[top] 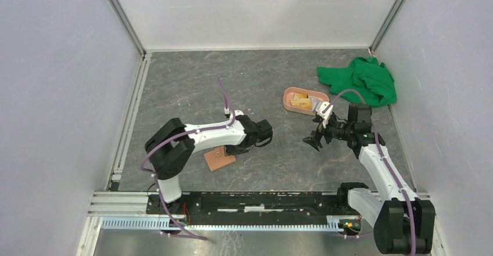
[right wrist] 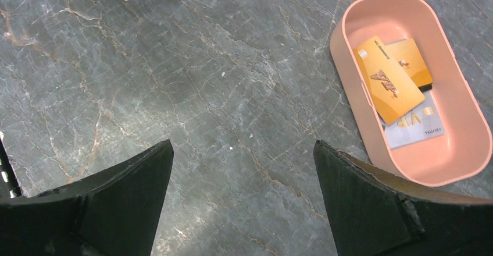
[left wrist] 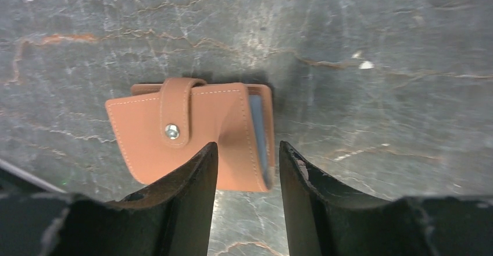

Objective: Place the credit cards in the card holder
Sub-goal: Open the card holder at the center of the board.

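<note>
The tan-brown card holder point(left wrist: 174, 134) lies on the table with its snap tab fastened, and a light blue card point(left wrist: 260, 139) shows edge-on inside its right side. My left gripper point(left wrist: 247, 151) stands half open above it, its fingers straddling that right end, with a small gap at the right finger. In the top view the card holder point(top: 220, 159) sits just below the left wrist. Two orange-yellow credit cards point(right wrist: 390, 81) lie on a grey-white one point(right wrist: 415, 127) in the pink tray point(right wrist: 349, 41). My right gripper point(right wrist: 243, 151) is wide open over bare table in front of the tray.
The pink oval tray point(top: 289, 100) stands at the back right, with a crumpled green cloth point(top: 360, 80) beyond it by the right wall. White walls and metal rails enclose the grey marbled table point(top: 192, 87).
</note>
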Controlling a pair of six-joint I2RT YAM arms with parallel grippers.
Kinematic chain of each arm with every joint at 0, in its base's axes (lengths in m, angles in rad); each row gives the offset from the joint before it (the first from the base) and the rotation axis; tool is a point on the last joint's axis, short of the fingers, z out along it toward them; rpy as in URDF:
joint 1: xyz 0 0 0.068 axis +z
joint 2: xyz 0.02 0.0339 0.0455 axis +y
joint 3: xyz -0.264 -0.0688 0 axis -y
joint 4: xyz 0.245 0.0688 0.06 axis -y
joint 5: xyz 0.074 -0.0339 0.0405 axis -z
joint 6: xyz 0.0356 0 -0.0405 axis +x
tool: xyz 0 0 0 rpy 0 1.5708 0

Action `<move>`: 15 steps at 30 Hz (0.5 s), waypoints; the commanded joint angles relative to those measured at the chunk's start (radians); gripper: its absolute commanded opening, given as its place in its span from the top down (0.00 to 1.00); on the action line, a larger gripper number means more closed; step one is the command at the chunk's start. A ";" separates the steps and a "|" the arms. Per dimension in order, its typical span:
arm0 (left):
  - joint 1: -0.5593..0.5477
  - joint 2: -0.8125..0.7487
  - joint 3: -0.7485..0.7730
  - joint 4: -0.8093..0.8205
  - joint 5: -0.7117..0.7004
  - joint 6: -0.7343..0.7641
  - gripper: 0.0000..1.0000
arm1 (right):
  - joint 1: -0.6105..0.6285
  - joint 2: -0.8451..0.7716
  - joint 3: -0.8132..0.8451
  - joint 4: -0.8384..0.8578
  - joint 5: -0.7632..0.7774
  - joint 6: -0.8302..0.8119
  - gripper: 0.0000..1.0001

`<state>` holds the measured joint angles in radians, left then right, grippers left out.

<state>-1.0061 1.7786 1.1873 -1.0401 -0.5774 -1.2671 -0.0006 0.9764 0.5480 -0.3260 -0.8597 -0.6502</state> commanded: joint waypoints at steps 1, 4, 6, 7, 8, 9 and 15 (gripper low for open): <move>-0.011 0.051 0.050 -0.118 -0.073 0.028 0.51 | 0.028 -0.006 0.039 0.010 0.009 -0.016 0.02; -0.012 0.074 0.049 -0.114 -0.075 0.029 0.52 | 0.030 -0.005 0.038 0.010 0.017 -0.017 0.02; -0.012 0.086 0.046 -0.094 -0.065 0.043 0.55 | 0.032 -0.005 0.038 0.010 0.017 -0.018 0.02; -0.012 0.092 0.045 -0.087 -0.059 0.051 0.57 | 0.034 -0.004 0.038 0.010 0.019 -0.019 0.02; -0.012 0.099 0.044 -0.087 -0.057 0.054 0.60 | 0.034 -0.003 0.038 0.010 0.021 -0.019 0.02; -0.012 0.103 0.045 -0.087 -0.055 0.056 0.65 | 0.036 -0.003 0.038 0.010 0.023 -0.019 0.02; -0.017 0.063 0.045 -0.062 -0.053 0.095 0.89 | 0.037 -0.004 0.040 0.009 0.025 -0.021 0.02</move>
<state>-1.0161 1.8687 1.2125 -1.1183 -0.6018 -1.2236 0.0311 0.9764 0.5480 -0.3264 -0.8436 -0.6563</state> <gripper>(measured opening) 0.151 0.979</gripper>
